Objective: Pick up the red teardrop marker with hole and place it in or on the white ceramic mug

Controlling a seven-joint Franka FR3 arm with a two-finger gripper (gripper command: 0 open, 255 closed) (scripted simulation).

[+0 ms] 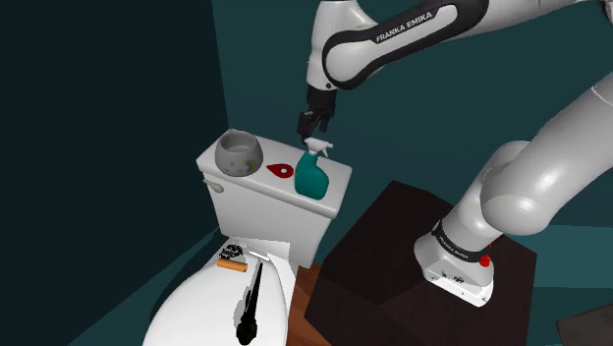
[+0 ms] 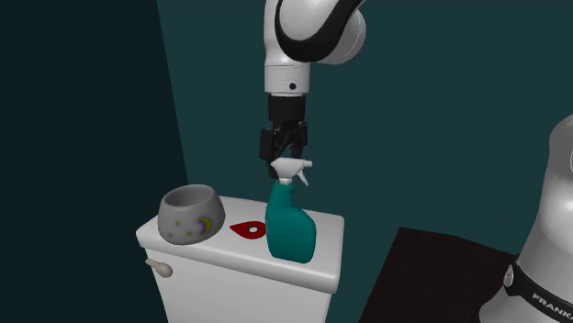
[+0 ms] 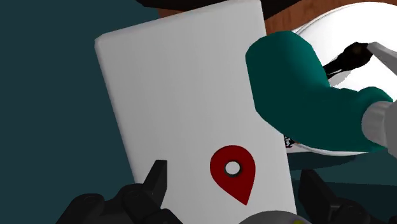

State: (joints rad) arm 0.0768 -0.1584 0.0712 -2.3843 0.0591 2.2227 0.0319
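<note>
Item: white flat toilet tank lid (image 1: 250,183), backed by a teal wall; the front long edge faces the white toilet seat cover (image 1: 192,310).

On the lid, three things:
- One red teardrop marker with a round hole (image 3: 233,172), lying flat near the middle and close to the front edge, with bare lid around it.
- One grey speckled bowl-shaped mug (image 1: 239,152), upright at one end, apart from the marker.
- One teal spray bottle with a white trigger head (image 1: 314,177), upright at the other end, near the marker and not touching it.

One all-black two-finger gripper (image 1: 312,128) hangs above the marker, beside the trigger head. Its fingers stand apart and hold nothing.

On the seat cover, three things:
- One long black object (image 1: 250,305).
- One small orange cylinder (image 1: 231,264).
- One small black-and-white piece (image 1: 233,251).

One dark box stand (image 1: 393,256) sits beside the toilet.
</note>
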